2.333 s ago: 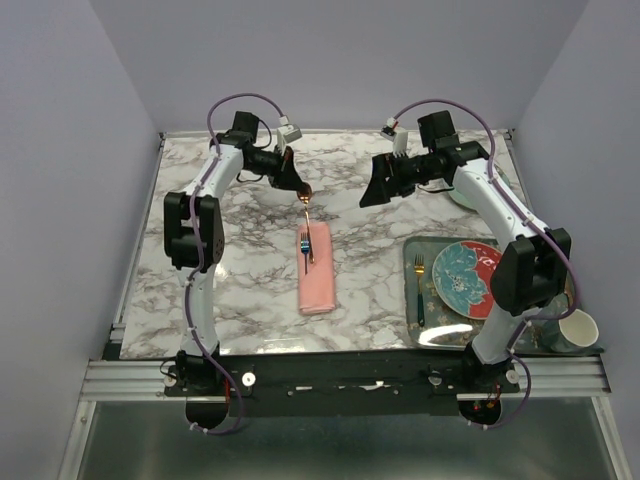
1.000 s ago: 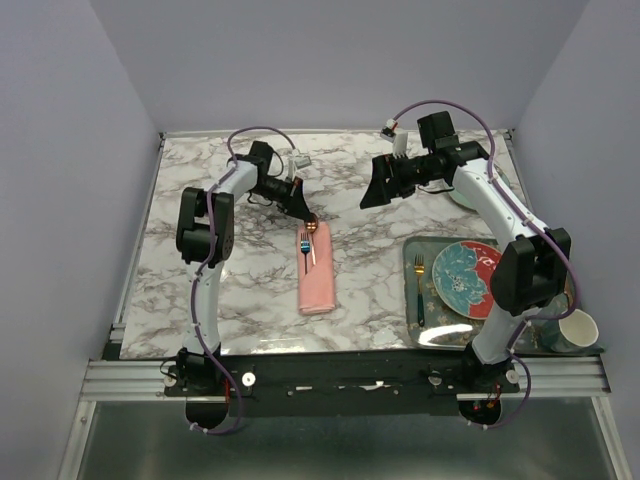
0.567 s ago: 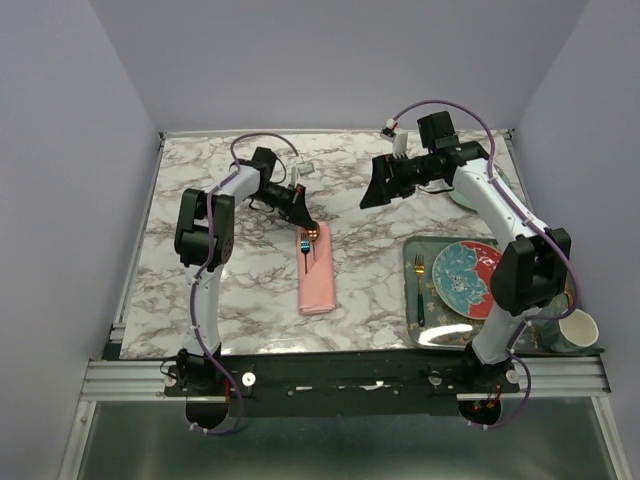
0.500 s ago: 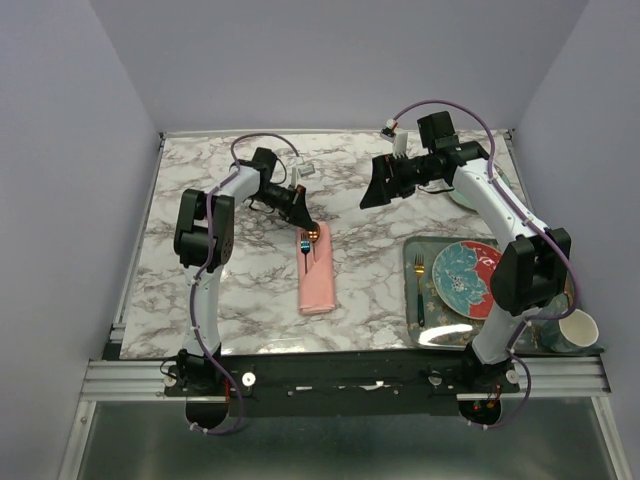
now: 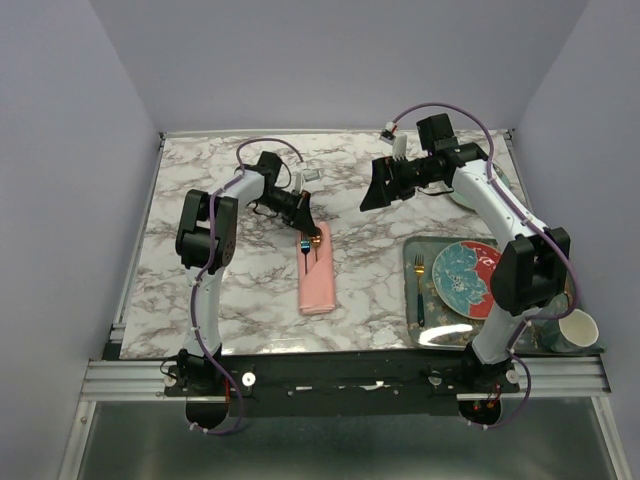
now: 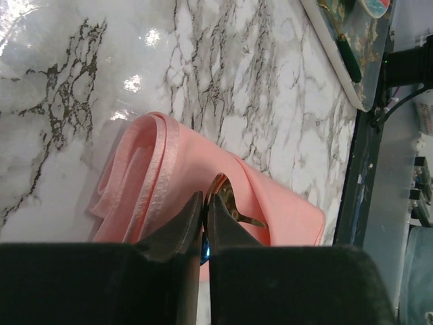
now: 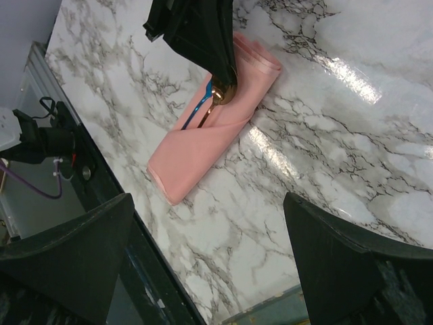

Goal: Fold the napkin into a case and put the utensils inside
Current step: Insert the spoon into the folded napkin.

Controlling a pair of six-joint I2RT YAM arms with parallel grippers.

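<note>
Change: over the last two seconds the left arm has swung in and lowered; the spoon, earlier dangling above the far end of the case, now lies down on it.
Spoon: bowl at the case's open far end, handle running along the cloth. Whether the handle sits under the top fold cannot be told.
Fork: the small dark blue one, already lying in the case beside the spoon, head toward the same end.
Case: on the marble table, between the two arms, folded narrow.
Meaning: both utensils look delivered, so the task seems near its end. What remains is probably letting go and backing off (a snagged bowl could drag the cloth).
Left gripper: tips right at the spoon's bowl, fingers nearly pressed together with only a thin slit between. Whether they still pinch the bowl cannot be told.
Right gripper: unmoved throughout, spread wide, holding nothing, hovering above the table well beyond the case.
</note>
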